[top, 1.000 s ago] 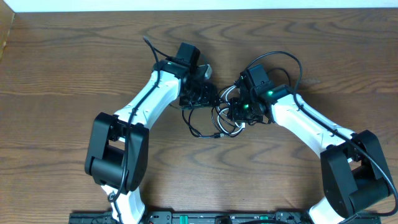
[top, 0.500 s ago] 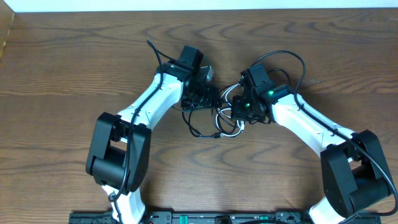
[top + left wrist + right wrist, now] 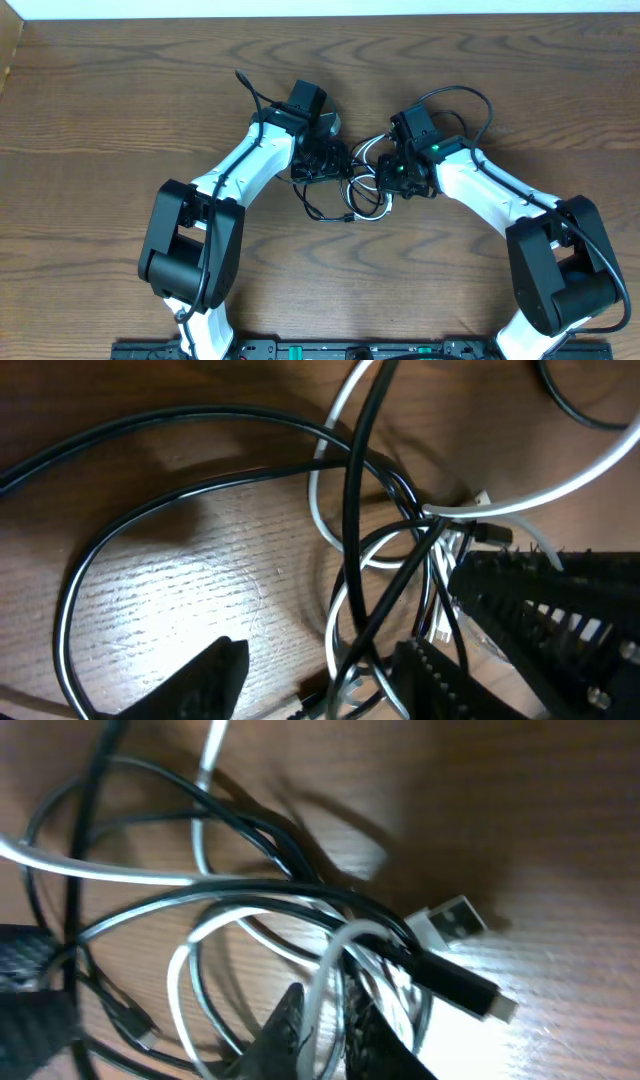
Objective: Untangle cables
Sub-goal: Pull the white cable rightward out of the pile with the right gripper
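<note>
We see the cables (image 3: 366, 188) knotted at the centre of the table (image 3: 120, 120). At three o'clock our right gripper (image 3: 330, 1035) is narrow, pinching a white strand. Our left gripper (image 3: 320, 672) gapes wide around black loops. We'd close it, then draw gently toward nine o'clock.

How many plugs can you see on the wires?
2 for sure: a white plug at the right edge of the cables in the right wrist view, and a black plug just below it. Others may be hidden.

The cables (image 3: 352, 196) lie on the table (image 3: 110, 130) between two grippers: left gripper (image 3: 325, 160) at their 10 o'clock, right gripper (image 3: 388, 178) at 3 o'clock, loops reaching toward 6 o'clock
</note>
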